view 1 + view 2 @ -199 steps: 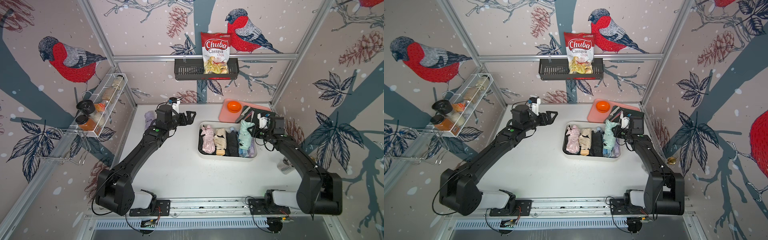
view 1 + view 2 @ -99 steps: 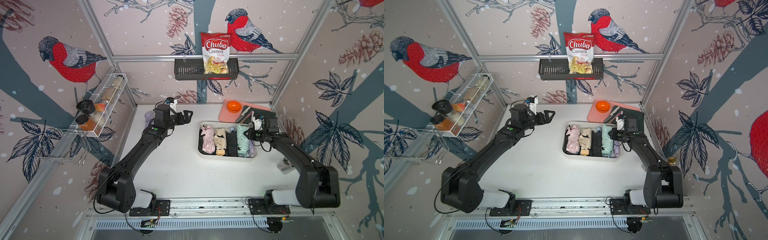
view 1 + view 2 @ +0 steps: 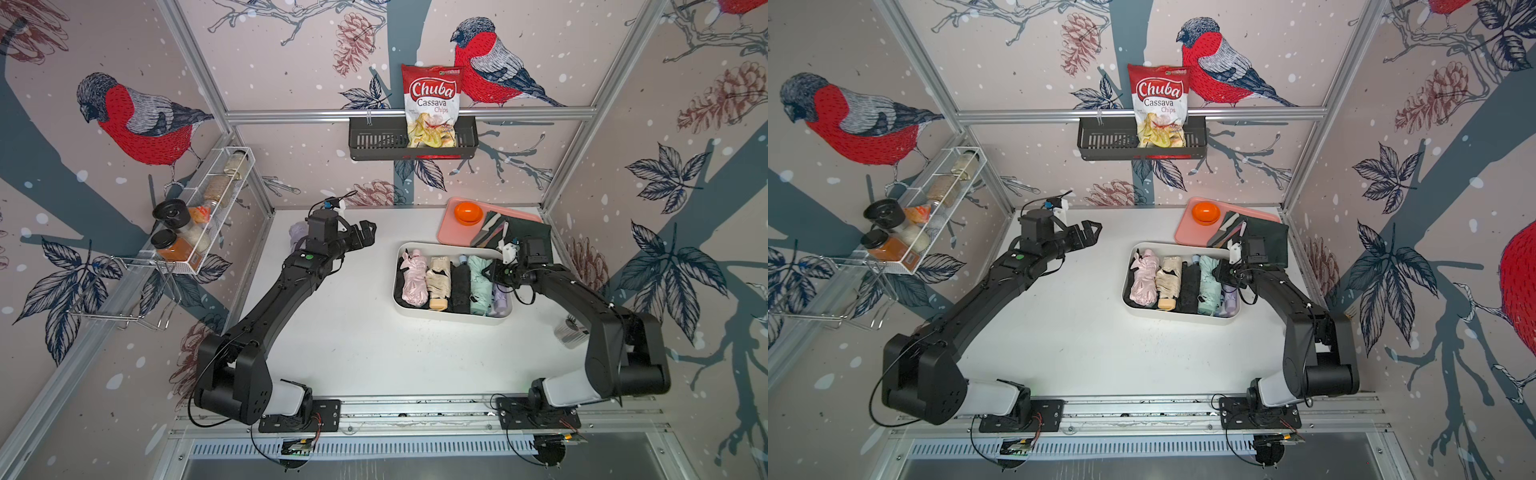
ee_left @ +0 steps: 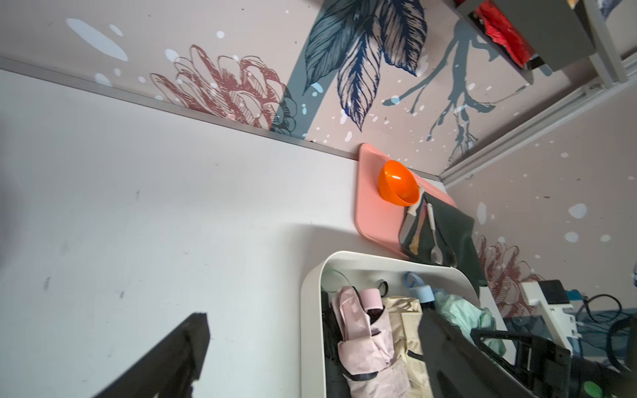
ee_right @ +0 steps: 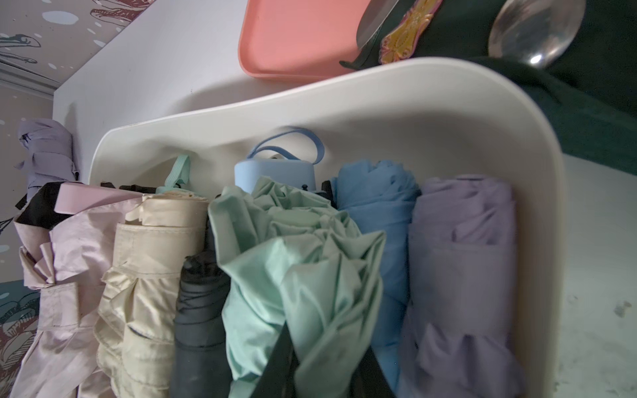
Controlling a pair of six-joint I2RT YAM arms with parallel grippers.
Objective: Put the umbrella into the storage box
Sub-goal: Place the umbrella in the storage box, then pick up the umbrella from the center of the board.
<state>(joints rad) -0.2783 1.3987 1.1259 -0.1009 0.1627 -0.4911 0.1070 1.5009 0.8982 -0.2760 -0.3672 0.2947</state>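
Observation:
The cream-white storage box [image 3: 451, 318] [image 3: 1177, 316] sits right of centre and holds several folded umbrellas side by side. My right gripper [image 3: 492, 272] [image 5: 327, 355] is low over the box's right part, shut on a mint-green umbrella [image 3: 478, 286] [image 5: 303, 262] lying between a black one and a blue one. A lilac umbrella [image 3: 296, 232] [image 5: 44, 151] lies on the table at the back left, partly hidden behind my left arm. My left gripper [image 3: 365, 232] [image 4: 313, 320] hangs open and empty above the table, left of the box.
A pink tray [image 3: 451, 230] with an orange bowl [image 3: 468, 212] and a dark green cloth [image 3: 523, 230] with cutlery lies just behind the box. A black wall basket [image 3: 374, 141] holds a chips bag. A wire rack [image 3: 199, 216] of jars hangs on the left wall.
My right gripper has come down and brought the mint-green umbrella from raised and tilted to lying in the box. My left arm has shifted slightly to the left.

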